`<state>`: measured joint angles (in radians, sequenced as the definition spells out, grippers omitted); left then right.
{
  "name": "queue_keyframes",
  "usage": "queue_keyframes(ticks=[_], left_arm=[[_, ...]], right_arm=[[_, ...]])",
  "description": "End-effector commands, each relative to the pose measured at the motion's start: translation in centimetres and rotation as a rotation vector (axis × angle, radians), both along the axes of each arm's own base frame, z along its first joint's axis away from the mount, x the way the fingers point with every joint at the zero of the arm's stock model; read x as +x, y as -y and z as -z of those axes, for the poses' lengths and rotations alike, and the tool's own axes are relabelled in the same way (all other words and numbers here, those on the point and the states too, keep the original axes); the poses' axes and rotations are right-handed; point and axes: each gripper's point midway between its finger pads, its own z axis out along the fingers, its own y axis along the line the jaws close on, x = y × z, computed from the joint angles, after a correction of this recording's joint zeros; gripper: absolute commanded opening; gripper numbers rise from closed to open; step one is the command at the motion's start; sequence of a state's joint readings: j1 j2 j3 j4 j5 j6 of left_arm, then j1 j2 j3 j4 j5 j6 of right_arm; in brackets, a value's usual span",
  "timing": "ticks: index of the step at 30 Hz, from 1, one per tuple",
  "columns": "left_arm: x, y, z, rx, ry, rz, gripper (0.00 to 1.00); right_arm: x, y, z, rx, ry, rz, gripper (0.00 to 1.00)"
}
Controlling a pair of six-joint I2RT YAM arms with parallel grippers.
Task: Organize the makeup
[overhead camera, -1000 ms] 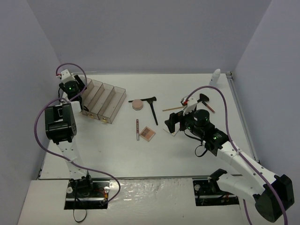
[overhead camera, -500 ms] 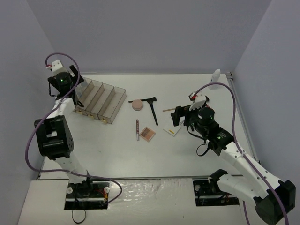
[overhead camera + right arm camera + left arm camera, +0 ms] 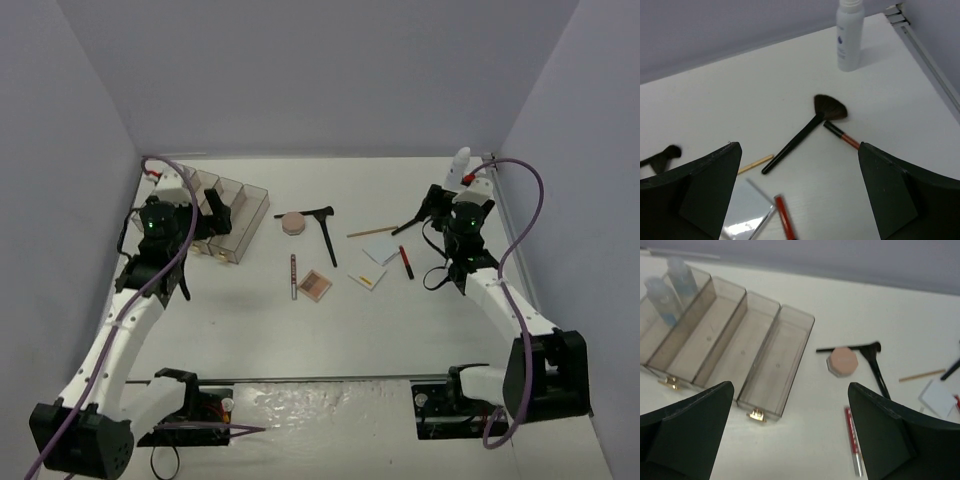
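The makeup lies across the table. A round pink compact [image 3: 292, 223] [image 3: 842, 361] and a black brush [image 3: 325, 235] sit mid-table, with a red and silver pencil [image 3: 294, 277] [image 3: 852, 442] and a square palette [image 3: 315, 285] nearer. Two clear bottles [image 3: 670, 292] stand in the organizer's far-left compartment. A fan brush [image 3: 805, 132], a red-black pencil [image 3: 842, 136], a white pad [image 3: 745, 210] and a white bottle [image 3: 849, 35] lie on the right. My left gripper [image 3: 205, 215] [image 3: 790, 440] hangs open and holds nothing by the organizer. The right gripper [image 3: 452, 205] [image 3: 797, 200] is open above the fan brush.
The clear four-compartment organizer [image 3: 235, 215] [image 3: 775, 365] stands at the back left; its two right compartments hold nothing. A tan stick [image 3: 372, 231], a yellow pad [image 3: 367, 280] and a red pencil [image 3: 406, 262] lie mid-right. A rail [image 3: 927, 55] edges the table's right side.
My left gripper has opened wide and swung from the organizer's far-left end to its near side. The right gripper has left the pads and moved to the back right.
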<state>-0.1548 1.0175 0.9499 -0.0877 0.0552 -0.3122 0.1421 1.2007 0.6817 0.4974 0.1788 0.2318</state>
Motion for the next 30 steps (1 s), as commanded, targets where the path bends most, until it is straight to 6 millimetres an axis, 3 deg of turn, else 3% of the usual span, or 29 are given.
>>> queue_keyframes(ticks=[1,4,9,10,12,18,30], left_arm=[[-4.7,1.8,1.9,-0.003,-0.048,0.116,0.97],[-6.4,2.1,3.2,-0.018,-0.071,0.130,0.97],[-8.0,2.2,3.9,-0.018,-0.069,0.153,0.97],[-8.0,2.0,4.1,-0.009,-0.069,0.138,0.97],[-8.0,1.6,4.6,0.020,-0.077,0.132,0.97],[-8.0,0.9,6.4,0.056,-0.153,0.103,0.97],[-7.1,1.4,8.5,0.070,-0.235,0.124,0.97]], right_arm=[[5.3,3.5,-2.4,-0.033,0.203,0.011,0.99],[8.4,6.6,-0.5,-0.068,0.170,0.013,0.98],[12.9,8.3,3.1,-0.110,0.094,-0.065,0.96],[14.1,8.7,2.0,-0.114,0.122,-0.066,0.95],[15.5,9.4,1.9,-0.096,0.143,-0.059,0.95],[19.8,10.5,3.9,-0.132,0.108,-0.085,0.94],[23.1,13.1,5.8,-0.143,0.118,-0.105,0.91]])
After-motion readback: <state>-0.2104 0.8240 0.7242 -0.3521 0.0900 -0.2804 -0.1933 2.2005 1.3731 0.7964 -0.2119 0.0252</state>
